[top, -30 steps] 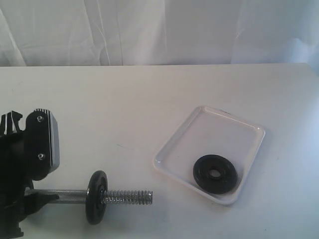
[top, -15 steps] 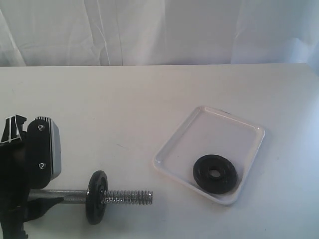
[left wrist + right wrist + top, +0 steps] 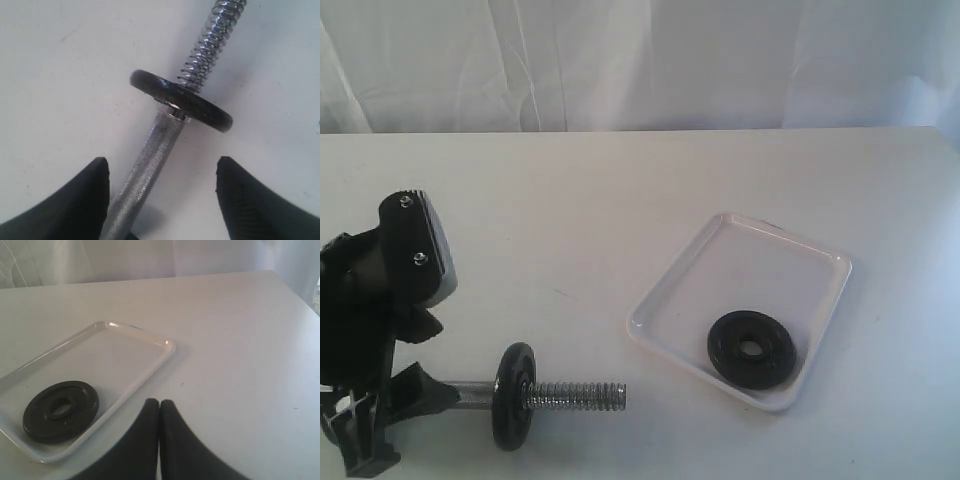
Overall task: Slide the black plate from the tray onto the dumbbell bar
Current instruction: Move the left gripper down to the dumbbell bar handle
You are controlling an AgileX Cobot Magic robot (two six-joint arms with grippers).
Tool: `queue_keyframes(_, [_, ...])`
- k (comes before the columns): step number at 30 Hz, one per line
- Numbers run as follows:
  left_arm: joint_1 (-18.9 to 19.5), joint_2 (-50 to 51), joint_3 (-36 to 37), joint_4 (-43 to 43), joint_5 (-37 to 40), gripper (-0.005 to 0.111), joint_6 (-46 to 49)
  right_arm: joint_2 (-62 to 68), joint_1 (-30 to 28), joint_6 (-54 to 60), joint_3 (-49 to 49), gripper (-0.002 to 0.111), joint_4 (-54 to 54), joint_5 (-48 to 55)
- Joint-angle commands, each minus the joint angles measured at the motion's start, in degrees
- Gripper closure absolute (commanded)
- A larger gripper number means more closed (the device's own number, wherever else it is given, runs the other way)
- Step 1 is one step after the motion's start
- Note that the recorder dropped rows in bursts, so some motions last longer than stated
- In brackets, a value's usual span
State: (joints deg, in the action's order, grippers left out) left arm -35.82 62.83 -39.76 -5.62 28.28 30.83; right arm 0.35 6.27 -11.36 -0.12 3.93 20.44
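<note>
Left wrist view: the left gripper (image 3: 161,161) has its fingers apart, with the knurled dumbbell bar (image 3: 142,175) running between them, unclamped and closer to one finger. Beyond the fingertips a black disc (image 3: 200,107) sits on the bar. Right wrist view: the right gripper (image 3: 159,403), fingers pressed together, is just short of the white tray (image 3: 107,355). The black plate (image 3: 61,411) lies flat in the tray's nearer end, off to one side.

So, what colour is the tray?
The tray is plain white; the exterior view shows it best.
</note>
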Motion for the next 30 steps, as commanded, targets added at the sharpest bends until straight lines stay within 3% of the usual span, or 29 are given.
queue_keyframes(1, [-0.3, 4.8, -2.8, -0.8, 8.0, 0.042, -0.3, -0.4, 0.2, 0.0, 0.1, 0.108, 0.4, -0.9])
queue_keyframes(6, [-0.3, 8.2, -2.8, 5.6, 7.4, 0.042, 6.3, -0.4, 0.2, 0.0, 0.1, 0.108, 0.4, -0.9])
queue_keyframes(12, [-0.3, 11.0, 0.2, 6.3, -0.1, 0.042, 13.4, -0.4, 0.2, 0.0, 0.1, 0.108, 0.4, -0.9])
queue_keyframes(17, [-0.3, 11.6, 3.1, 6.3, -5.2, 0.031, 21.7, -0.4, 0.2, 0.0, 0.1, 0.108, 0.4, -0.9])
queue_keyframes(22, [-0.3, 11.6, 3.2, 6.3, -9.7, 0.031, 23.4, -0.4, 0.2, 0.0, 0.1, 0.108, 0.4, -0.9])
queue_keyframes(30, [-0.3, 11.8, 3.3, 6.3, -9.2, 0.031, 22.9, -0.4, 0.2, 0.0, 0.1, 0.108, 0.4, -0.9])
